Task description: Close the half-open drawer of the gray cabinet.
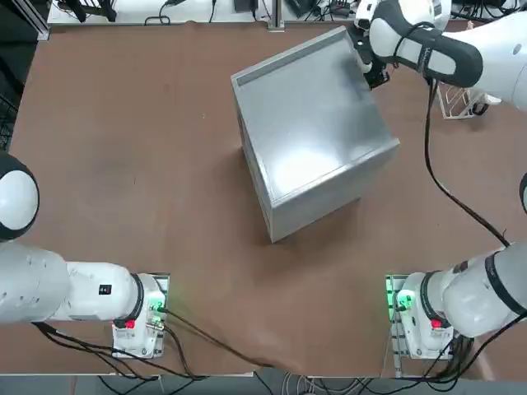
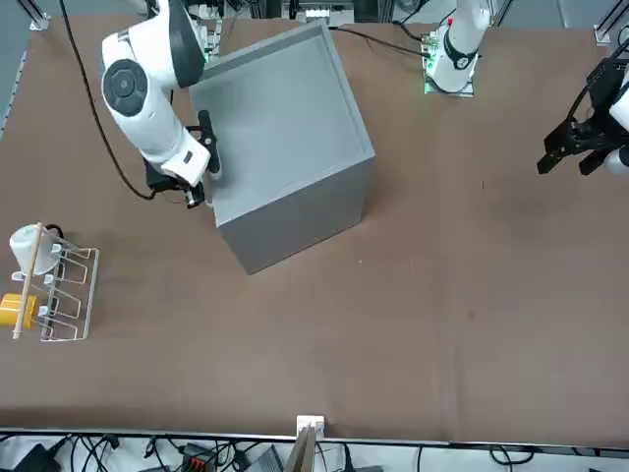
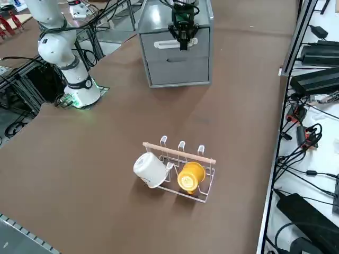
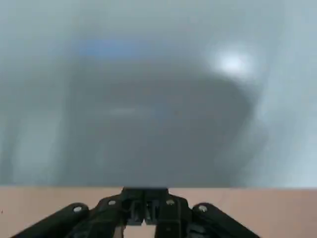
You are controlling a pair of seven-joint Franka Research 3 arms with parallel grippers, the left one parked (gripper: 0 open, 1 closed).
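The gray cabinet (image 1: 313, 140) (image 2: 285, 118) (image 3: 177, 71) stands turned at an angle in the far middle of the table. Its drawer fronts face my right side. The upper drawer (image 3: 202, 45), with a pale handle, sits about flush with the cabinet's face. My right gripper (image 1: 368, 74) (image 2: 209, 162) (image 3: 183, 42) is shut with nothing in it, and its tips are against that drawer front. In the right wrist view the gray panel (image 4: 158, 99) fills almost everything just beyond the closed gripper (image 4: 144, 201).
A small white wire rack (image 3: 183, 172) (image 2: 54, 290) (image 1: 461, 103) holding a white cup (image 3: 150, 169) and a yellow cup (image 3: 189, 176) stands on the table to my right of the cabinet. A black cable (image 1: 445, 189) hangs from my right arm.
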